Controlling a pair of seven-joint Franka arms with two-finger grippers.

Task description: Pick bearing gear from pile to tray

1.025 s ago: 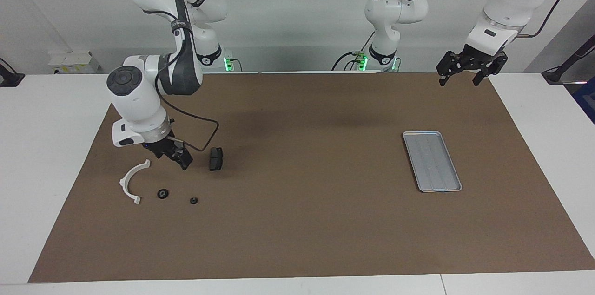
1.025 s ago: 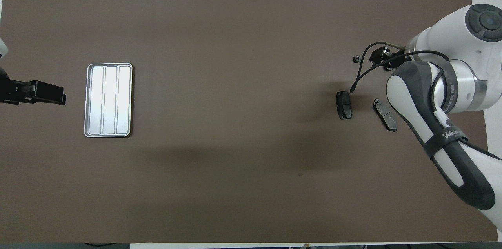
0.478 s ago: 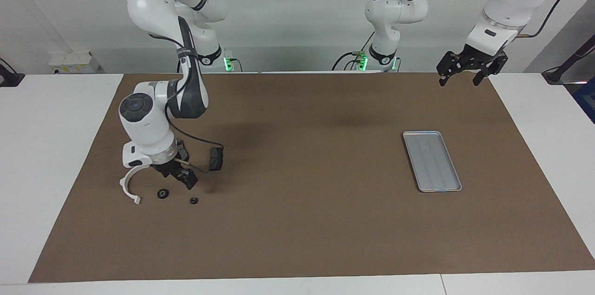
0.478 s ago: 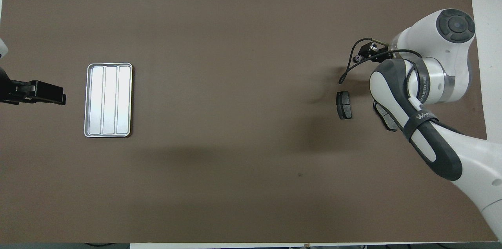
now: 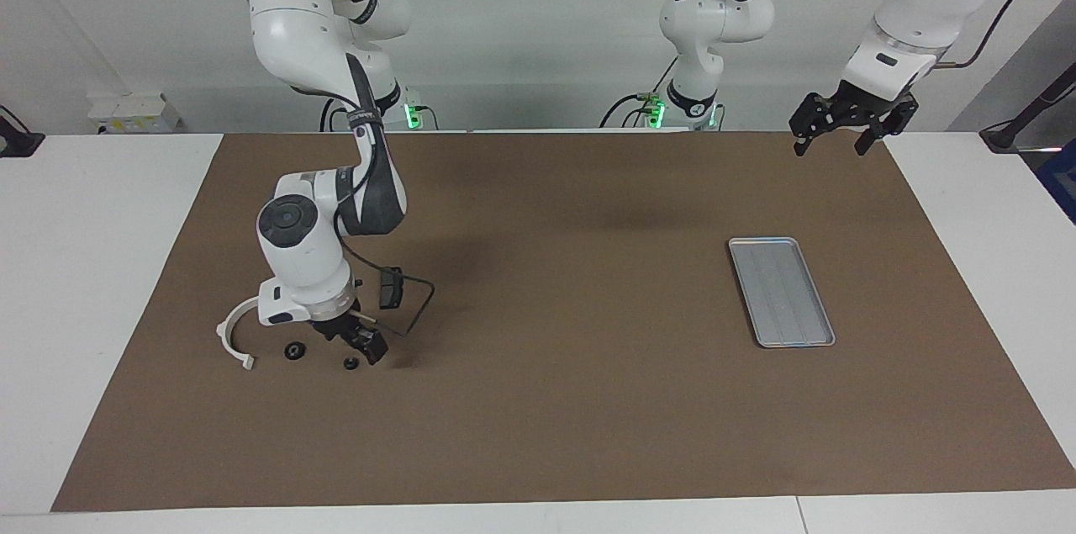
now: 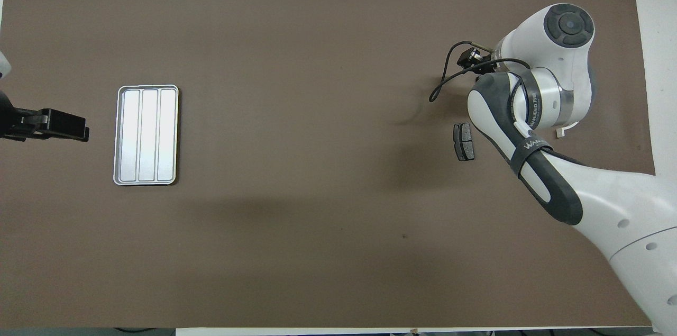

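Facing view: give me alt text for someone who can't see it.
The right gripper, open, hangs low over a small black round piece in the pile, beside a white arc and a brake pad. The tray lies empty toward the left arm's end, where the left gripper waits open above the mat's corner.

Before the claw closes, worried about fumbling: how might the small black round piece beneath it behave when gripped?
The small black round piece lies flat and low, so the open right claw must pinch near the mat. Being round, it may roll if nudged. It looks light.
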